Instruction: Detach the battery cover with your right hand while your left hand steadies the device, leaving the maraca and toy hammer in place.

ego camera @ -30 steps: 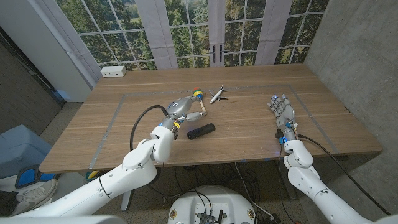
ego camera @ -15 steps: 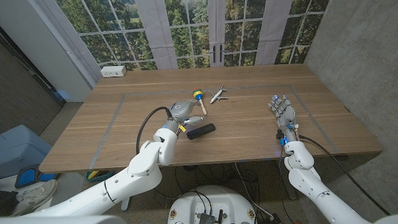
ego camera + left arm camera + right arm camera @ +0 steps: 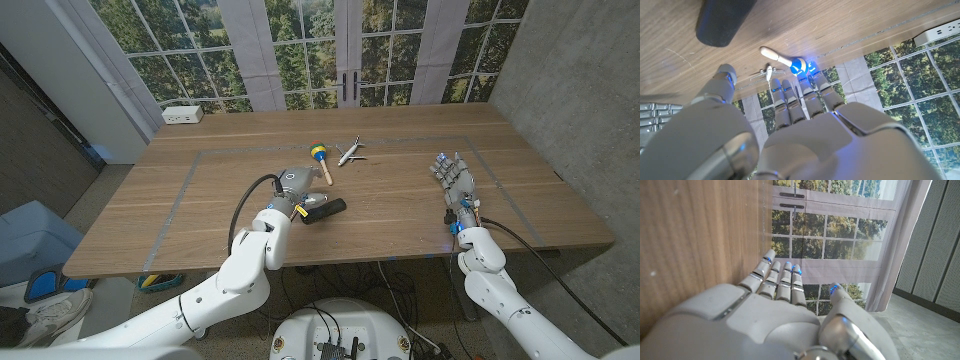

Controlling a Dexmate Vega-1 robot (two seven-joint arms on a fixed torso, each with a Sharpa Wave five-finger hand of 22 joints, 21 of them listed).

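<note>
The device [image 3: 324,210] is a dark, rounded oblong lying flat on the table, its long axis slanting from near-left to far-right, roughly mid-table and toward the near edge. Farther back lies the maraca [image 3: 321,161], with a blue-and-yellow head and a pale wooden handle pointing near-right. Just right of it sits a small white toy airplane [image 3: 349,152].
</note>
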